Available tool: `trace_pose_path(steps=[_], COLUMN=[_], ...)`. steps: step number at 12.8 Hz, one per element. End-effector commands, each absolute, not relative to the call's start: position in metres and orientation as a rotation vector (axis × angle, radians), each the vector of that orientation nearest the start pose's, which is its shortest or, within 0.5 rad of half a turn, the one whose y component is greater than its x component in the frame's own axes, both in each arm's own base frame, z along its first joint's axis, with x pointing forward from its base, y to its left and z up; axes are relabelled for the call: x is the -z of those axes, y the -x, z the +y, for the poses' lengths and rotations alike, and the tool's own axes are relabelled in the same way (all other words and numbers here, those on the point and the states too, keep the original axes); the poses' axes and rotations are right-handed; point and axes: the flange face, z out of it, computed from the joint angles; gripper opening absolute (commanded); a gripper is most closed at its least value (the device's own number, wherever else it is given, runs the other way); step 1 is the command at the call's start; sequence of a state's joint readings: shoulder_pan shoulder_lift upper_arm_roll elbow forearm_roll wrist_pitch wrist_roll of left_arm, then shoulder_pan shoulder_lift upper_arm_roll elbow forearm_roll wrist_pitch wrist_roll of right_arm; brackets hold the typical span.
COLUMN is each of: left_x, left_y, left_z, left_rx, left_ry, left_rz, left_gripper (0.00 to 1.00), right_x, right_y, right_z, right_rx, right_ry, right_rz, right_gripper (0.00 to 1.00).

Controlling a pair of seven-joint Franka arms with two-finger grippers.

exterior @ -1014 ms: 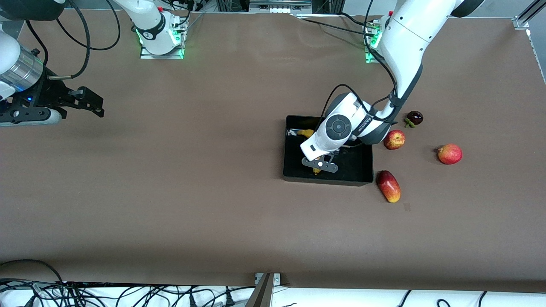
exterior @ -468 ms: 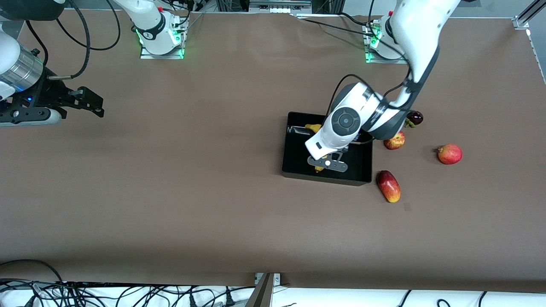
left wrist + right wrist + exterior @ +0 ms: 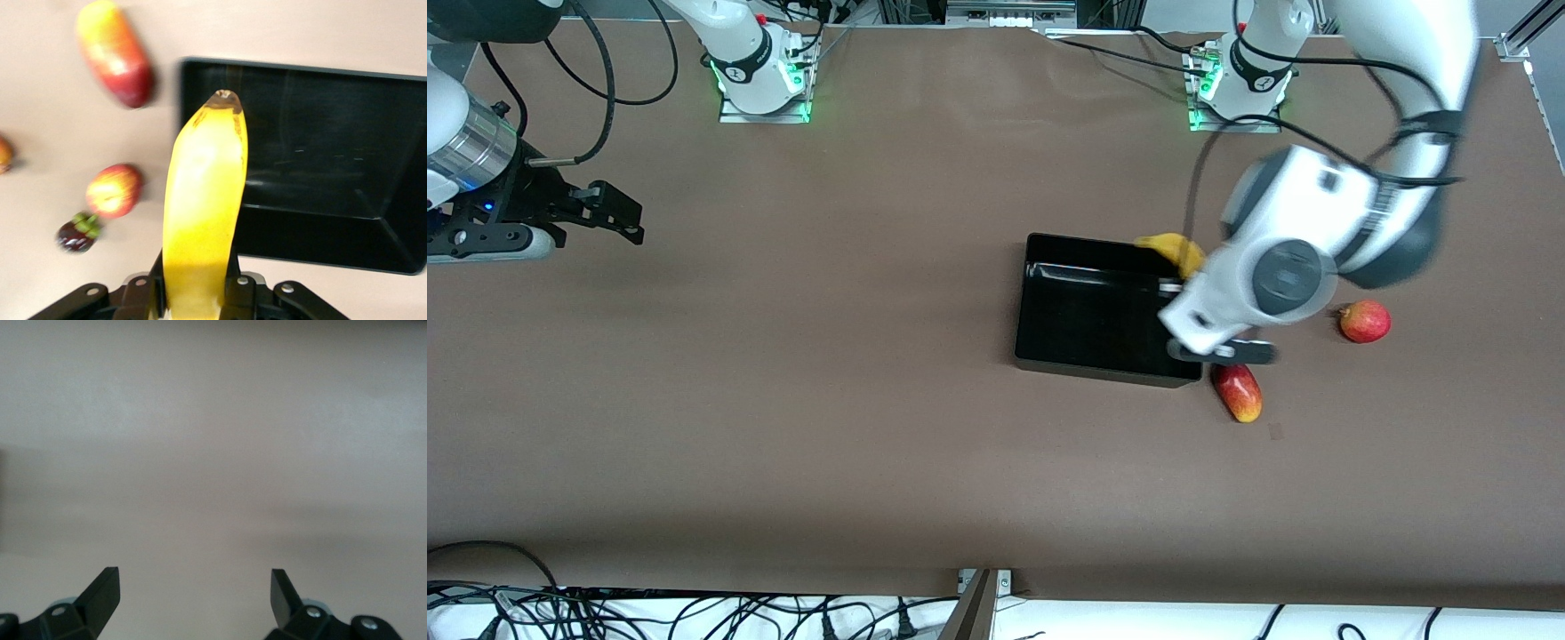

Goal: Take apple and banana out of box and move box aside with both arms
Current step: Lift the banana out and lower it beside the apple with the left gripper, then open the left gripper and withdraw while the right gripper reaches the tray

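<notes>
My left gripper (image 3: 198,283) is shut on the yellow banana (image 3: 203,193) and holds it in the air over the box's edge at the left arm's end. The banana's tip (image 3: 1176,250) sticks out from under the left hand (image 3: 1263,277) in the front view. The black box (image 3: 1107,372) is empty; it also shows in the left wrist view (image 3: 320,140). A red apple with yellow streaks (image 3: 113,191) lies on the table beside the box; the arm hides it in the front view. My right gripper (image 3: 618,218) waits open and empty, as the right wrist view (image 3: 193,593) shows.
A red pomegranate (image 3: 1364,321) lies toward the left arm's end. A long red-yellow fruit (image 3: 1237,388) lies at the box's near corner, also in the left wrist view (image 3: 115,53). A dark purple fruit (image 3: 77,232) lies beside the streaked apple.
My left gripper has lifted the banana out of the box and swung it toward the left arm's end of the table. The right arm has not moved.
</notes>
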State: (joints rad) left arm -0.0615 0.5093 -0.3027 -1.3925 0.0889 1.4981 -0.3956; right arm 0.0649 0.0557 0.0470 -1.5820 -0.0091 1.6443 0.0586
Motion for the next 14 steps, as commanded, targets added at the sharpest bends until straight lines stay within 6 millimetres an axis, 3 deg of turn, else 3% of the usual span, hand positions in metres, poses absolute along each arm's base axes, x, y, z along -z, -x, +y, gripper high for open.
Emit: trace_pose_path(steps=[1, 2, 4, 6, 7, 9, 11, 14], left_x=[-0.366, -0.356, -0.319, -0.284, -0.268, -0.236, -0.218, -0.201], left_y=[-0.641, -0.645, -0.657, -0.665, -0.667, -0.662, -0.661, -0.661], left_z=[-0.110, -0.071, 0.001, 0.037, 0.048, 0.045, 0.047, 0.055], left_rx=[-0.725, -0.740, -0.736, -0.643, -0.593, -0.512, -0.425, -0.352], left_ry=[3.015, 3.000, 3.003, 3.043, 3.039, 3.045, 3.067, 3.016], left_rz=[-0.128, -0.129, 0.076, 0.178, 0.212, 0.253, 0.257, 0.335], left_gripper=[0.00, 0.00, 0.00, 0.00, 0.00, 0.00, 0.00, 0.02], right_x=[-0.598, -0.598, -0.599, -0.598, -0.598, -0.589, -0.577, -0.554], right_y=[-0.575, -0.575, -0.574, -0.574, -0.574, -0.583, -0.589, -0.594], right_z=[0.061, 0.061, 0.062, 0.064, 0.066, 0.071, 0.075, 0.103], right_rx=[0.019, 0.019, 0.022, 0.019, 0.021, 0.034, 0.026, -0.033], right_ry=[3.138, 3.139, 3.139, 3.138, 3.137, 3.106, 3.099, 3.108], right_rz=[-0.077, -0.077, -0.080, -0.087, -0.089, -0.103, -0.120, -0.200], right_gripper=[1.00, 1.00, 1.00, 1.00, 1.00, 1.00, 1.00, 1.00])
